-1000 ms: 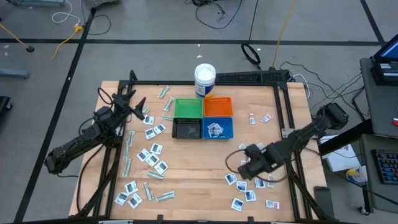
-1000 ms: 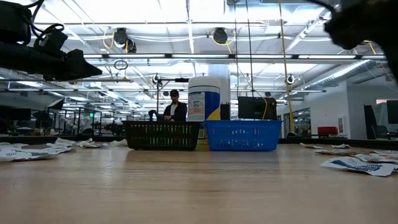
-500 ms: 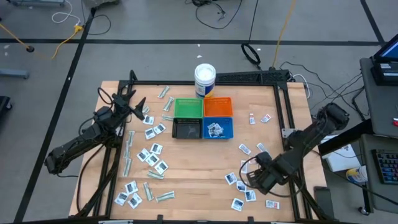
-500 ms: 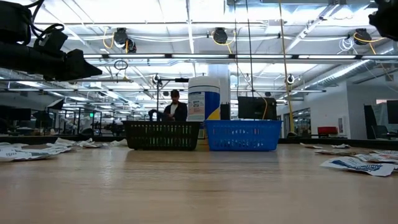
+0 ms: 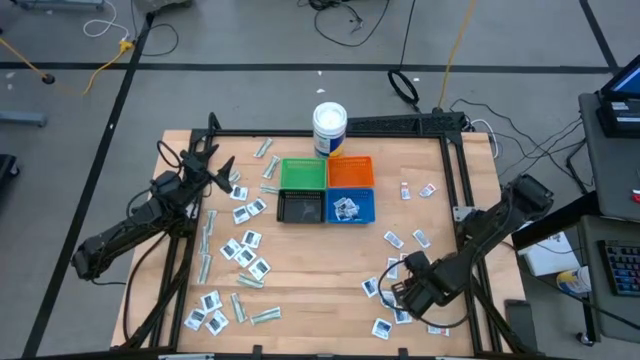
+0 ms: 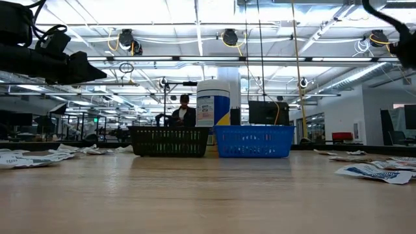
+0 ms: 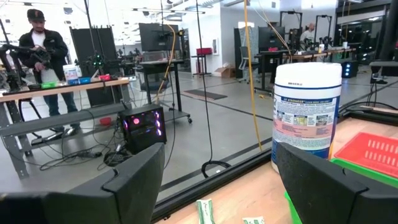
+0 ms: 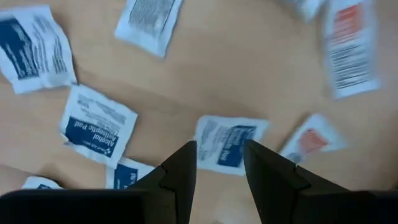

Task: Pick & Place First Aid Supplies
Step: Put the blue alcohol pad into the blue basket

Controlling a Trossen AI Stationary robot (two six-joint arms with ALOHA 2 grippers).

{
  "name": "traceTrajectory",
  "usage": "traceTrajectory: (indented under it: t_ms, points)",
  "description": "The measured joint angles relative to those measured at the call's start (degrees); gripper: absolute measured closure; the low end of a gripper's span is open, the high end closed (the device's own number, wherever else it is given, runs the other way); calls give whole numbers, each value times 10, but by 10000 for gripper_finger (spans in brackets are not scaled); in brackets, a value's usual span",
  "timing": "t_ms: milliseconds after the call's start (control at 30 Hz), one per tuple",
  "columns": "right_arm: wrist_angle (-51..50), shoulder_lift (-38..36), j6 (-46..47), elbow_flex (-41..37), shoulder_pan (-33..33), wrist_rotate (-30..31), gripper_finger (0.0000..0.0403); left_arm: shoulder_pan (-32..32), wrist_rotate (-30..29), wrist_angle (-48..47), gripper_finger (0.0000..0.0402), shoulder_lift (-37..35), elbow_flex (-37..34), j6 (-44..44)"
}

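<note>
Wooden table, right fingers slightly apart over blue-print sachet, empty, left fingers wide apart, empty.

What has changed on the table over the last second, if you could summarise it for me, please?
The right gripper has swung toward the table's near edge and now hovers over the white sachets scattered at the near right, jaws slightly apart and empty. Nothing was taken hold of or let go. The left gripper stays parked at the far left, open, and the packets, the bins and the white tub lie as before.
</note>
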Motion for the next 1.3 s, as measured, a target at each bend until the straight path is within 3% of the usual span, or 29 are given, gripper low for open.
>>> traceTrajectory:
  t_ms: [500, 633, 800, 967, 1300]
  points:
    - [106, 31, -9, -58, 0, -23, 281, 0, 0, 0, 94, 0, 0, 0]
    - [111, 31, -20, -68, 0, -23, 316, 0, 0, 0, 94, 0, 0, 0]
    - [121, 31, -32, -78, 0, -24, 389, 0, 0, 0, 94, 0, 0, 0]
    - [122, 26, -42, -77, 0, -23, 393, 0, 0, 0, 94, 0, 0, 0]
    - [-4, -29, -109, -21, -38, -21, 401, 0, 0, 0, 94, 0, 0, 0]
